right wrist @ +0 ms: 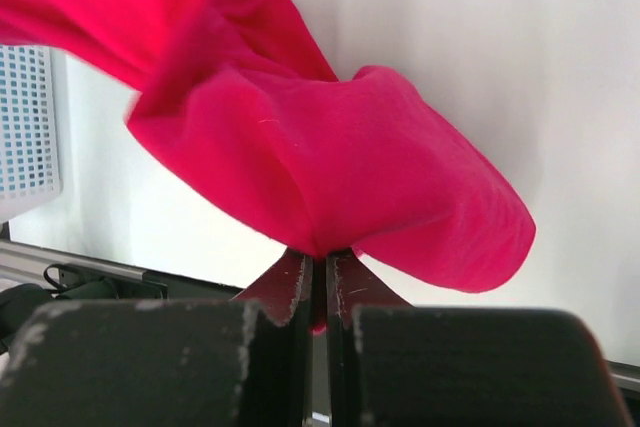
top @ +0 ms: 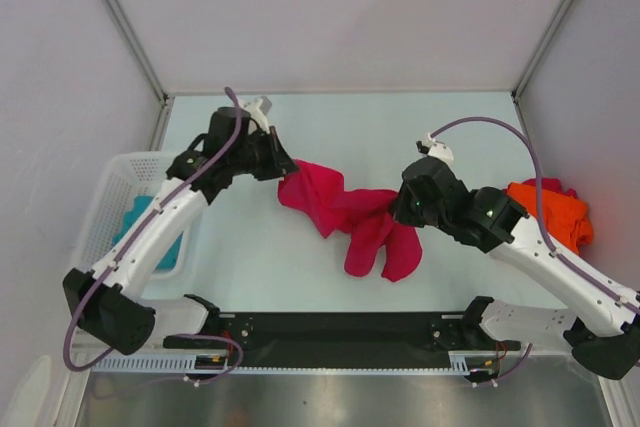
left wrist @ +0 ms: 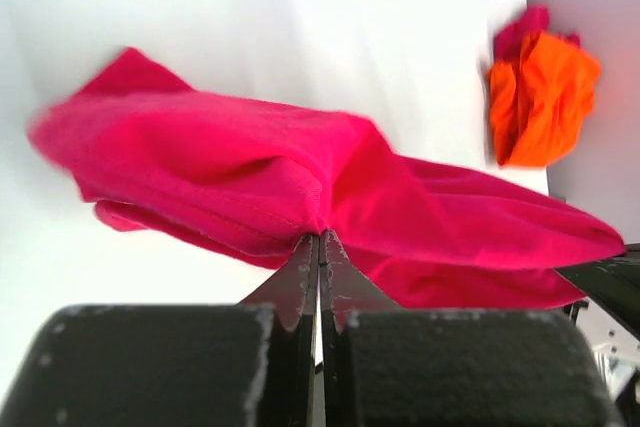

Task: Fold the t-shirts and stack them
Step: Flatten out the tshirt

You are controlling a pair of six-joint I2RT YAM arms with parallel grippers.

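At the far left, a white plastic mesh basket with a fine square grid holds a teal cloth t-shirt, partly hidden by the left arm crossing over it. The left jaws are pressed together, pinching a bunched fold of the soft crimson-pink cloth t-shirt. That shirt sags in a twisted, rumpled band across the middle of the pale table, its loose lobes drooping toward the near edge. The right jaws, likewise pressed together, pinch its right end. At the far right lies a crumpled bright orange cloth t-shirt; a crimson scrap behind it may be another garment.
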